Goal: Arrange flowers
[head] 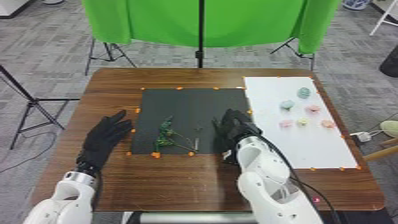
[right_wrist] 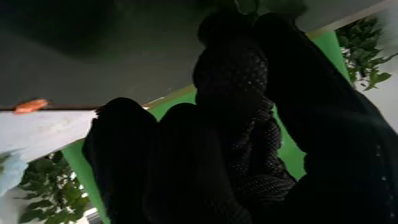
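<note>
Green stems lie on the black mat, left of the right hand. That hand is at the mat's right edge, arm extended forward; fingers closed, whether on anything cannot be determined. Pastel flower heads lie right of the mat. Left hand: left of the mat, fingers extended, empty.

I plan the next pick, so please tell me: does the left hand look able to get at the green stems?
Probably yes: the green stems lie near the left hand, with only small orange markers between; the right hand is off beyond the stems.
</note>
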